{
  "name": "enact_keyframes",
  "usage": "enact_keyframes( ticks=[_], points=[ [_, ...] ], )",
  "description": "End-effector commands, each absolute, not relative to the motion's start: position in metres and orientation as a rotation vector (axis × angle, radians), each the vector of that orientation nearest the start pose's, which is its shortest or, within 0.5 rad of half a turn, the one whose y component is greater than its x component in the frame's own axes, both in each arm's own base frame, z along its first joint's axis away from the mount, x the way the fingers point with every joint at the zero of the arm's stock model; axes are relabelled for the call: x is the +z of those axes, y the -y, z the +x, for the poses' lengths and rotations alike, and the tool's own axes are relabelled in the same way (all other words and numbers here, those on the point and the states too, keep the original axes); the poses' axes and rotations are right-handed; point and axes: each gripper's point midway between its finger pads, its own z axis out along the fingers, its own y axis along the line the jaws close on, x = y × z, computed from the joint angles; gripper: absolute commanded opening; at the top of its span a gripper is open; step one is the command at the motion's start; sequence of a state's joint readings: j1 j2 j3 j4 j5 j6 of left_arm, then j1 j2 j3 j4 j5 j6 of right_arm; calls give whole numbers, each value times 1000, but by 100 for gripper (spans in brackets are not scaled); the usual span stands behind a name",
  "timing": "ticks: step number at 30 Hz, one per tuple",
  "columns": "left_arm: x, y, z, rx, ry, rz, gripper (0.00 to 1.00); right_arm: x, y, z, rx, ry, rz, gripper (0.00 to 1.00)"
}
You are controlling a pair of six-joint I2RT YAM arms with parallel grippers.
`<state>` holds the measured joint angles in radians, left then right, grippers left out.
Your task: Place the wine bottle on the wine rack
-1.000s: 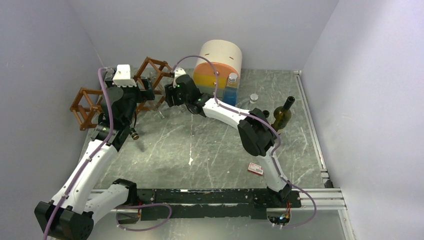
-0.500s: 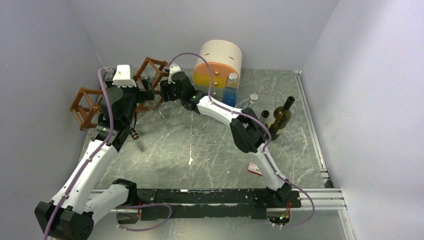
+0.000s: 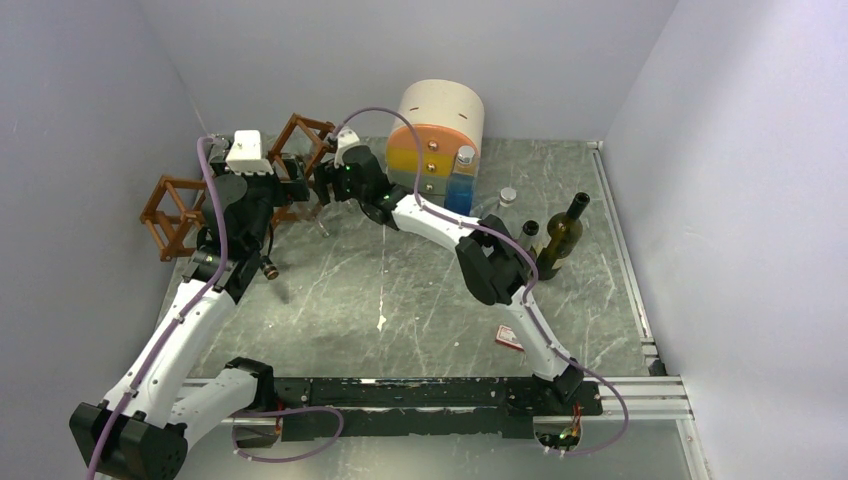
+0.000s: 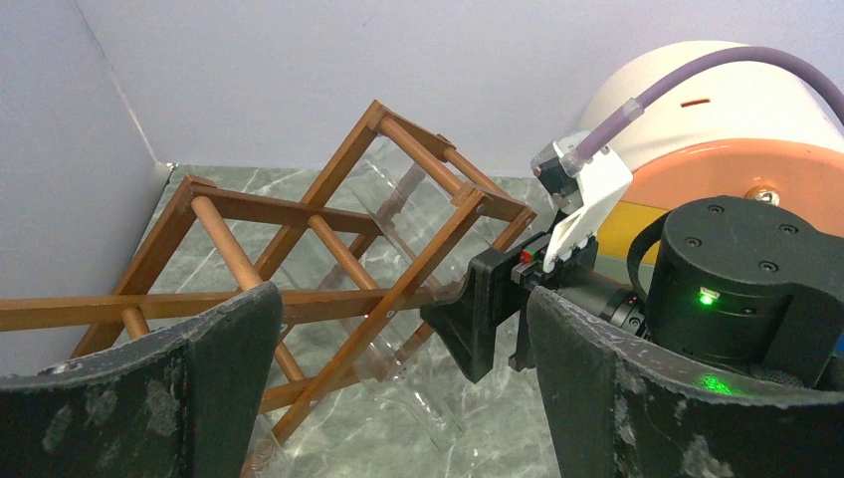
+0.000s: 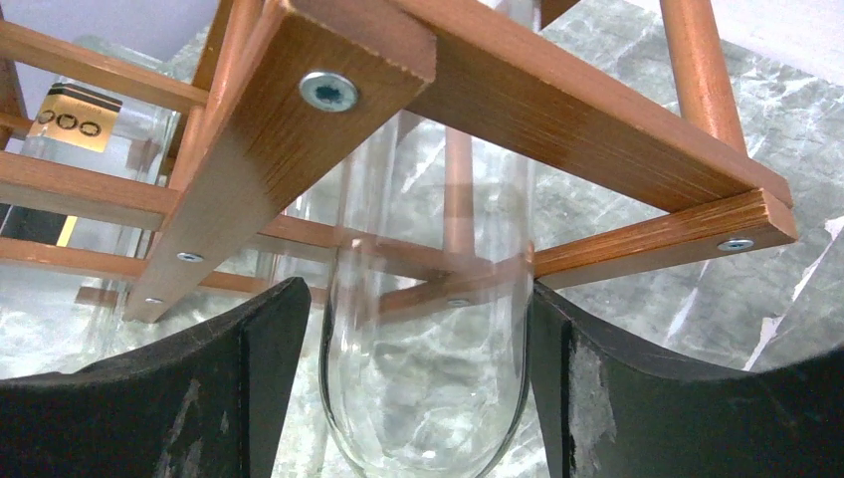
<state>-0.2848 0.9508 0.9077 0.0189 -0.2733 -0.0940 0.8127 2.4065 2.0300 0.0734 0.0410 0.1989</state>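
Right wrist view, right hand (image 5: pixel 423 388) open around clear glass bottle (image 5: pixel 428 329), in stick-lattice wine rack (image 5: pixel 557 110), left hand (image 4: pixel 398 388) apart.

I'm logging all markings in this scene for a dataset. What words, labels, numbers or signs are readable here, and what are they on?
No text can be read with confidence.
Gold label on a clear bottle behind the wine rack: three dark ring-like marks, possibly "000", too blurred to confirm.
Small red-and-white card on the table: print too small to read.
Drawer cabinet: no lettering visible.
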Motion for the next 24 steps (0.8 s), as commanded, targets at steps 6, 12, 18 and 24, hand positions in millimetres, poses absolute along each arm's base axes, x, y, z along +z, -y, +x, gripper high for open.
enact_keyframes(
  ticks=[6,12,18,24],
  points=[
    [342,56,352,-92,-1547,-75,97,206,-502,477,706,-1708,-502,89],
    [344,56,351,-95,-1543,-75,97,226,-492,473,698,-1691,-486,92],
    [345,56,350,-96,-1539,-73,97,237,-475,466,680,-1720,-471,92],
    [347,56,349,-102,-1535,-69,97,217,-455,436,664,-1854,-539,90]
  ],
)
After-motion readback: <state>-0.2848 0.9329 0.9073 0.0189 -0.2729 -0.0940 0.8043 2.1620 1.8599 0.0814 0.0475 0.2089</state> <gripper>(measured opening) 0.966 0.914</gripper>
